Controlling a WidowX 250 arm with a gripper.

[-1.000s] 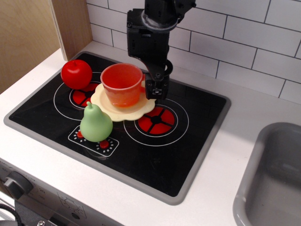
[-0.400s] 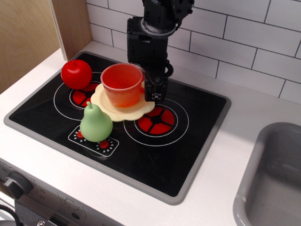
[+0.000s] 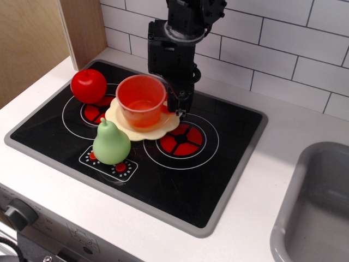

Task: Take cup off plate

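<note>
The red-orange cup [image 3: 140,103] stands on the pale cream plate [image 3: 164,125], on the black hob between the two burners. The cup is tilted, its mouth turned toward the camera so the inside shows. My black gripper [image 3: 176,105] comes down from above at the cup's right side, where the handle is. The handle is hidden behind the fingers, which appear closed on it. The cup's base still looks to be over the plate.
A glossy red apple [image 3: 88,85] sits left of the plate. A green pear [image 3: 111,143] stands just in front of it. The black hob [image 3: 218,164] stretches to the right. A grey sink [image 3: 319,207] is at far right, a wooden panel [image 3: 32,38] at far left.
The cup has tipped, its mouth now facing the camera, and shifted slightly. The gripper has stayed almost in place at the cup's right side.
</note>
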